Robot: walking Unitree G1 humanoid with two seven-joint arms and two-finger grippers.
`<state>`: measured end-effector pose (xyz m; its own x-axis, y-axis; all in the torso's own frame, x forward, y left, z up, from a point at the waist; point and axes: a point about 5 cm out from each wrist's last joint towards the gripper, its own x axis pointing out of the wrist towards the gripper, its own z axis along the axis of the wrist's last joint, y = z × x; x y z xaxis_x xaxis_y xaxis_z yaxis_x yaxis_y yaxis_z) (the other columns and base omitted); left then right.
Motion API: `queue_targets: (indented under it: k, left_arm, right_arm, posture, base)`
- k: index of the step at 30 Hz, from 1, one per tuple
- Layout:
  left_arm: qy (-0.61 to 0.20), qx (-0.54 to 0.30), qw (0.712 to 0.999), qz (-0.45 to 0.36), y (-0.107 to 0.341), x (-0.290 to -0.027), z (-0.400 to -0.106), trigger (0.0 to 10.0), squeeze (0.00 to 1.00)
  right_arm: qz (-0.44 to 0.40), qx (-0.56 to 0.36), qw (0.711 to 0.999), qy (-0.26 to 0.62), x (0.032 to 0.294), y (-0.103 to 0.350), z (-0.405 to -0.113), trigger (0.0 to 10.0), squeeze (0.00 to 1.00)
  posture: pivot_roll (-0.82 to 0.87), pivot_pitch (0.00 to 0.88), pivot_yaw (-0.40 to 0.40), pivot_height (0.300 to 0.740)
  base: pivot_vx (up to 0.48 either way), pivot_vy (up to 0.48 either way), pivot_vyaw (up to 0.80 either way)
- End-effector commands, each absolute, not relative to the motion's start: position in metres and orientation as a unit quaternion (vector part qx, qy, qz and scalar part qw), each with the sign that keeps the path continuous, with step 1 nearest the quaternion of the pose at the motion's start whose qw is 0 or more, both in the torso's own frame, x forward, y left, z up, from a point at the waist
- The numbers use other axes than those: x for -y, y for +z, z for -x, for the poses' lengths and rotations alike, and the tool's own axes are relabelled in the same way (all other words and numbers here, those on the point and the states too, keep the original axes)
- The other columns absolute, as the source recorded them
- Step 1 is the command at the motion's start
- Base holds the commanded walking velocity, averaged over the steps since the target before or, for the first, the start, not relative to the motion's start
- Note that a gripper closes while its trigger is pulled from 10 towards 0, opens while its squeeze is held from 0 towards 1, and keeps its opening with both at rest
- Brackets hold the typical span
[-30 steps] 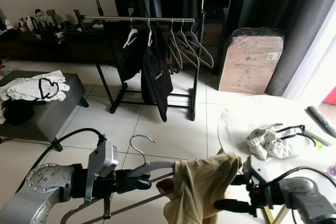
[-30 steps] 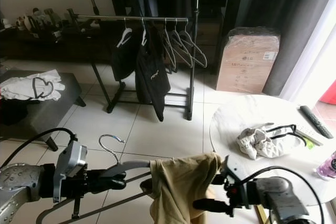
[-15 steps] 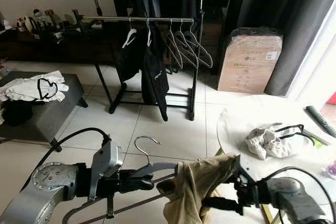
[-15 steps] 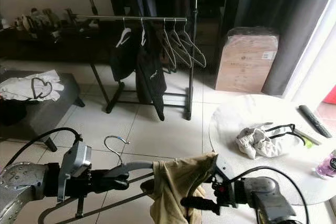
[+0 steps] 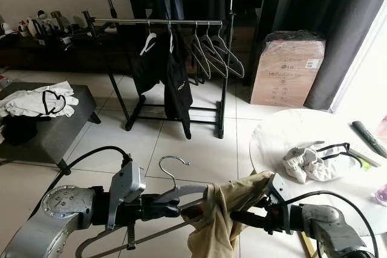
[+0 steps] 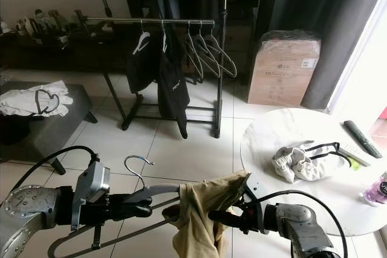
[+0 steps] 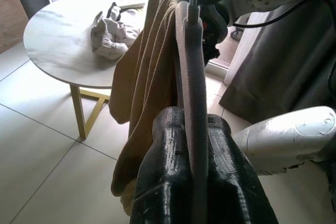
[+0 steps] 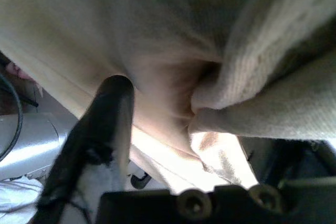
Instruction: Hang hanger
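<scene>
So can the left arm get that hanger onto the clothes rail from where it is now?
Probably not yet: the left tool clamps the hanger low and near, while the rail stands across open floor; nothing blocks the path.

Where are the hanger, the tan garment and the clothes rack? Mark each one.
hanger (image 5: pixel 171 164): left eye view, on its metal hook.
tan garment (image 5: pixel 219 222): left eye view, on the draped cloth's middle.
clothes rack (image 5: pixel 181 23): left eye view, on the horizontal rail.

matt grey hanger, tan cloth.
</scene>
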<state>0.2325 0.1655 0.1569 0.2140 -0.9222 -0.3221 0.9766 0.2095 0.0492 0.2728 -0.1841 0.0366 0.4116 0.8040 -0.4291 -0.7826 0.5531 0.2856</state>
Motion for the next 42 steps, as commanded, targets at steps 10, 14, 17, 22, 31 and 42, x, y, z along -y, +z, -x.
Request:
queue_targets:
  k: [10,14,17,22,31,42]
  left_arm:
    - [-0.616,-0.095,0.771,-0.126,0.165,-0.166,-0.237,0.0,0.00]
    - [-0.614,-0.096,0.773,-0.128,0.165,-0.167,-0.237,0.0,0.00]
    - [-0.614,-0.097,0.773,-0.129,0.165,-0.169,-0.237,0.0,0.00]
    - [-0.612,-0.101,0.773,-0.135,0.166,-0.174,-0.237,0.0,0.00]
    - [-0.630,-0.110,0.756,-0.140,0.167,-0.177,-0.236,0.0,0.00]
    - [-0.642,-0.106,0.746,-0.138,0.167,-0.171,-0.236,0.0,0.00]
  right_arm:
    - [0.007,-0.277,0.859,0.430,0.192,0.029,-0.276,4.4,0.00]
    - [0.013,-0.290,0.857,0.425,0.204,0.029,-0.273,10.0,0.00]
    - [0.010,-0.294,0.857,0.424,0.219,0.033,-0.270,10.0,1.00]
    - [0.017,-0.302,0.866,0.398,0.253,0.042,-0.266,10.0,1.00]
    - [-0.003,-0.311,0.832,0.459,0.283,0.057,-0.241,10.0,1.00]
    - [-0.023,-0.307,0.813,0.495,0.257,0.047,-0.242,10.0,1.00]
  posture:
    - [-0.06,0.092,0.015,0.740]
    - [-0.06,0.091,0.016,0.740]
    - [-0.06,0.087,0.014,0.740]
    - [-0.06,0.085,0.014,0.740]
    - [-0.08,0.069,0.023,0.740]
    - [-0.07,0.061,0.028,0.740]
  base:
    - [0.000,0.000,0.00]
    - [0.000,0.000,0.00]
    - [0.000,0.000,0.00]
    - [0.000,0.000,0.00]
    - [0.000,0.000,0.00]
    - [0.000,0.000,0.00]
